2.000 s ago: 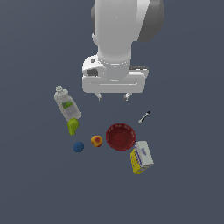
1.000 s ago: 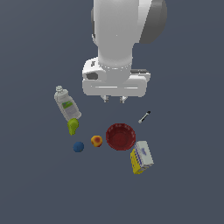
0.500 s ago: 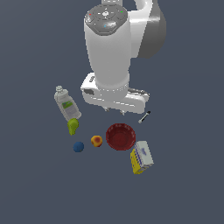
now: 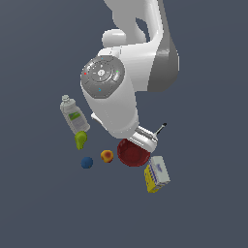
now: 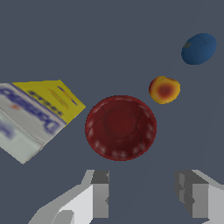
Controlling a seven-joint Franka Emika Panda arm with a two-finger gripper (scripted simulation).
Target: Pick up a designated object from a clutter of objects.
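Note:
The dark red round bowl point(image 4: 131, 154) point(image 5: 120, 127) lies on the grey floor among the clutter, its ribbed inner wall facing up. The arm's hand point(image 4: 141, 137) hangs low over the bowl's far rim and hides part of it in the exterior view. In the wrist view my gripper point(image 5: 146, 194) is open, with nothing between its two fingers point(image 5: 100, 192), and the bowl lies just beyond the fingertips. The fingers themselves are hidden behind the arm in the exterior view.
An orange ball point(image 4: 107, 156) point(image 5: 164, 89) and a blue ball point(image 4: 86, 162) point(image 5: 199, 48) lie beside the bowl. A yellow-white box point(image 4: 156, 174) point(image 5: 35, 113) sits close on its other side. A white bottle point(image 4: 73, 115), a green fruit point(image 4: 81, 140) and a marker point(image 4: 161, 129) lie nearby.
The arm has swung down and forward from high above the clutter, bringing the hand close over the bowl. None of the objects has moved.

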